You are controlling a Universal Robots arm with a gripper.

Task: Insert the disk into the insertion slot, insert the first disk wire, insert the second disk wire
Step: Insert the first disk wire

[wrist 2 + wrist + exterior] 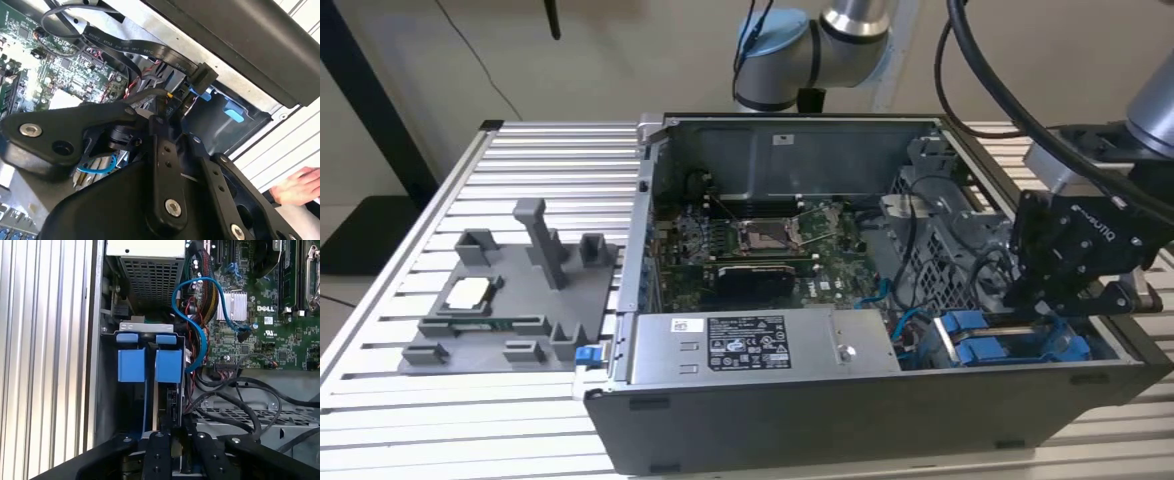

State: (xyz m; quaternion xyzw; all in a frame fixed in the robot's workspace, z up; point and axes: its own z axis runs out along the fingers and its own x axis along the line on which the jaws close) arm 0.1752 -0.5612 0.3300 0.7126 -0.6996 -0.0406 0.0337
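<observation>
The open computer case holds two blue carriers side by side in the grey drive cage, the insertion slot (146, 328). The disk (168, 365) in its blue frame sits inside that cage, next to the other blue carrier (132, 365); both show as blue fronts (994, 345) in the exterior view. My gripper (1047, 310) hangs just over the cage at the exterior view's right. In both wrist views its fingers (157, 455) stand close together on a black wire connector (167, 102) with red and yellow leads, right at the disk's end. The connector's seating is hidden.
A flat black ribbon cable (125, 47) and a blue data cable (197, 330) loop beside the cage. The motherboard (761, 240) and power supply (747, 345) lie in the case. A grey fixture plate (507, 300) lies on the ribbed table. A person's hand (300, 185) rests outside the case.
</observation>
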